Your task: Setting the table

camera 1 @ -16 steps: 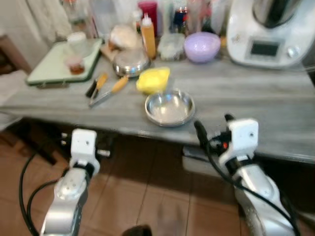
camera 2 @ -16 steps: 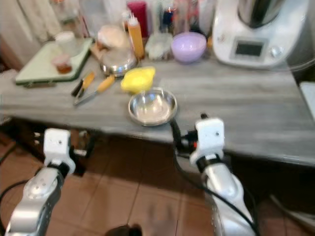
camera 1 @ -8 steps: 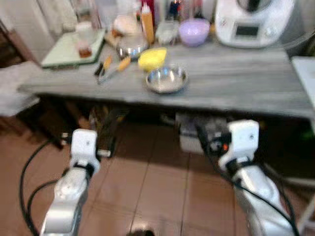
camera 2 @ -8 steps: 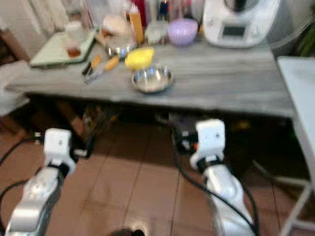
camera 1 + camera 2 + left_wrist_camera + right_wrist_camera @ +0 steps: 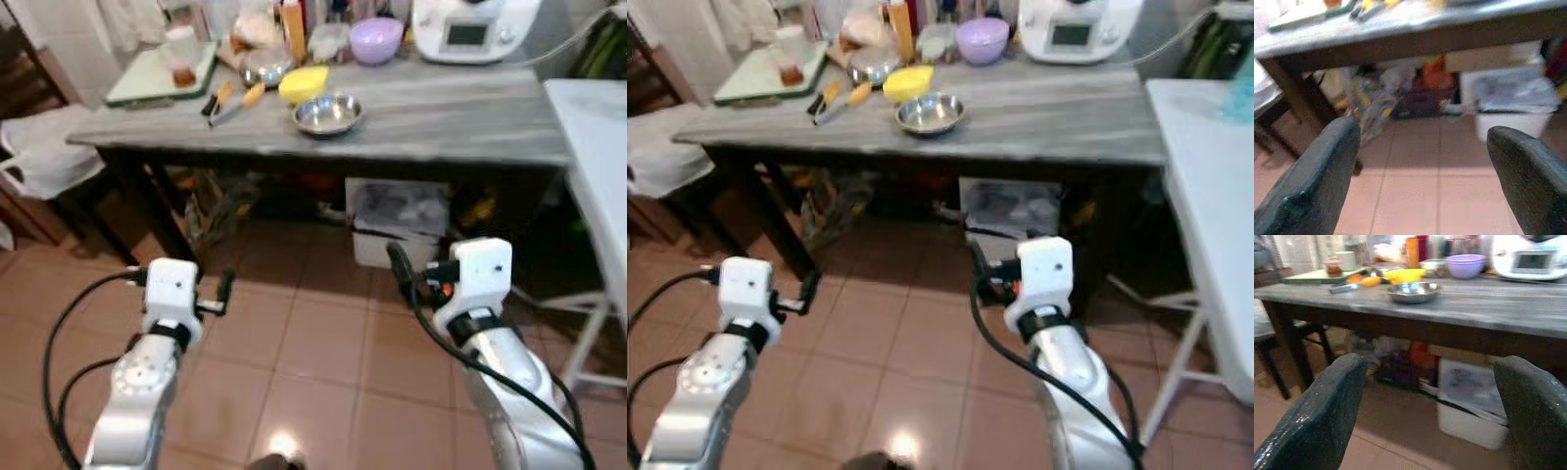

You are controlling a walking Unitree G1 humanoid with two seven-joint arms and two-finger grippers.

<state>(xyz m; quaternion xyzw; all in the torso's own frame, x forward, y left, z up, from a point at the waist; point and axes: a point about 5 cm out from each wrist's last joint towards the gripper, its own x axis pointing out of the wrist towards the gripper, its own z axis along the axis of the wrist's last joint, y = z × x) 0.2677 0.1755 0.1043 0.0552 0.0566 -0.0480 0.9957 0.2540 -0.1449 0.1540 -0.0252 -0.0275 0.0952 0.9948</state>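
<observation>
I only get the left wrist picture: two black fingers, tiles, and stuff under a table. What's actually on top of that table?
Observer: A steel bowl sits near the front edge of the grey table, with a yellow item just behind it.
Operator: Anything else up there?
Observer: A lilac bowl stands at the back, beside a white kitchen machine.
Operator: Is the other arm holding something?
Observer: No, the right gripper is open with nothing between its fingers, pointing at the table from over the floor.

Your robot has two silver arms, the left arm [image 5: 132, 392] and right arm [image 5: 509, 377]; white wrist blocks; looping black cables; black fingers [image 5: 1312, 181].
</observation>
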